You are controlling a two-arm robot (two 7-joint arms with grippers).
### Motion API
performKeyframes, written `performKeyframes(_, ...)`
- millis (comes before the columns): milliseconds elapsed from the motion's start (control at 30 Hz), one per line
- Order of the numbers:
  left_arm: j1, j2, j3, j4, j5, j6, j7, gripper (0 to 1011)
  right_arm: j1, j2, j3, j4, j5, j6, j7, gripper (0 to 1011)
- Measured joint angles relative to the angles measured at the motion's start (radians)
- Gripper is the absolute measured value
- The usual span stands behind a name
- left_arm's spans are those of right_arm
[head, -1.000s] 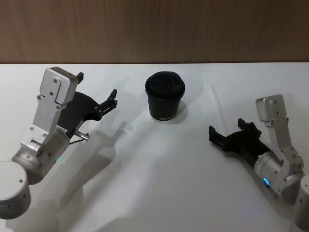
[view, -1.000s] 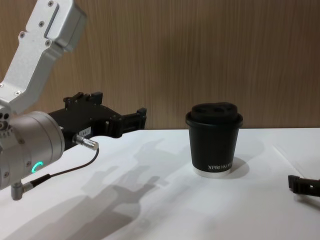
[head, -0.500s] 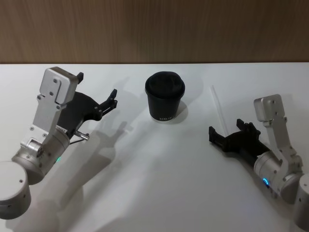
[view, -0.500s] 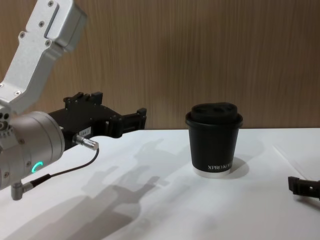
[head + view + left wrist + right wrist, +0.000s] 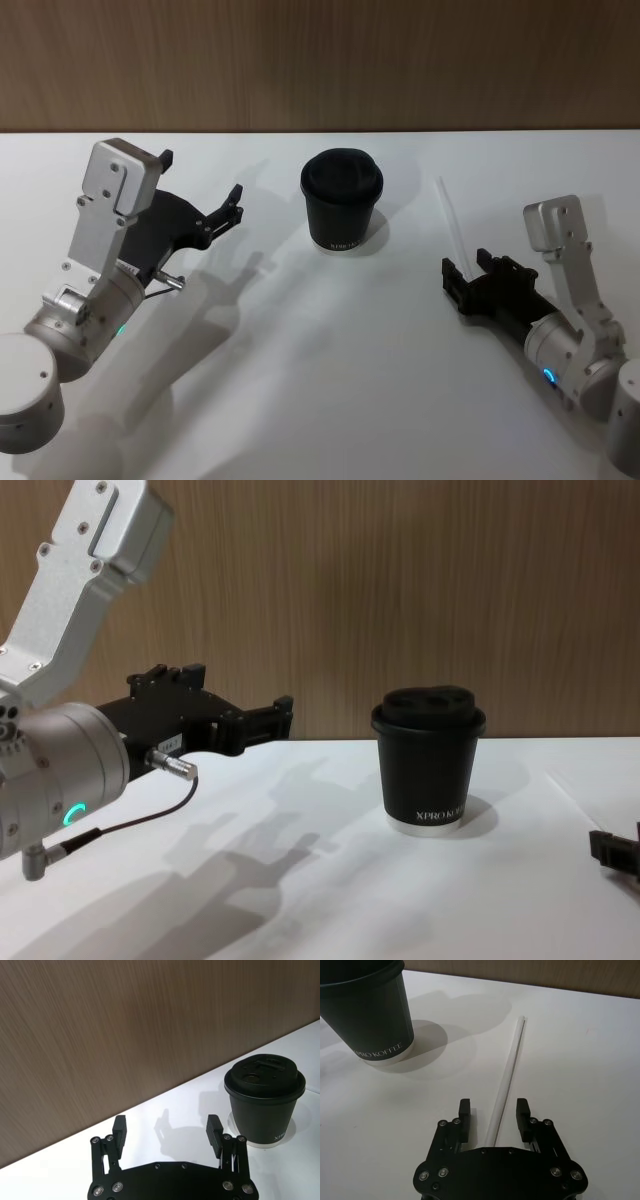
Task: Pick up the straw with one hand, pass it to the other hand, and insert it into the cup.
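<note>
Right gripper (image 5: 493, 1106) straddles the straw (image 5: 509, 1067), fingers (image 5: 464, 1111) apart (left gripper (image 5: 166, 1125) hovers near cup (image 5: 264, 1110)).

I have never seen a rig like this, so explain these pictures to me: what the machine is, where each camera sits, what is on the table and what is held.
This is a two-armed robot at a white table. One picture looks down from its head, one looks across the table from its chest, and one comes from a camera on each wrist. On the table stand a black lidded cup and, to its right, a thin white straw lying flat. The left gripper hovers left of the cup with its jaws open, holding nothing. The right gripper is low at the straw's near end; the right wrist view shows its jaws open on either side of the straw, not closed on it. So nothing is held yet.
</note>
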Motion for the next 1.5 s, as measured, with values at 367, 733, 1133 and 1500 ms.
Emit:
performKeyframes(367, 0.0, 0.0, 0.0, 0.0, 0.0, 0.0, 0.0, 1003, 0.0, 0.0, 0.0, 0.001, -0.002, 0.002, 0.001, 193)
performKeyframes(733, 0.0, 0.0, 0.0, 0.0, 0.0, 0.0, 0.0, 1003, 0.001, 0.0, 0.0, 0.001, -0.003, 0.003, 0.001, 18)
performKeyframes(1133, 0.0, 0.0, 0.0, 0.0, 0.0, 0.0, 0.0, 1003, 0.001, 0.002, -0.001, 0.001, -0.007, -0.005, 0.005, 10)
performKeyframes(1500, 0.0, 0.0, 0.0, 0.0, 0.0, 0.0, 0.0, 1003, 0.006, 0.028, -0.009, 0.003, -0.036, -0.097, 0.038, 10)
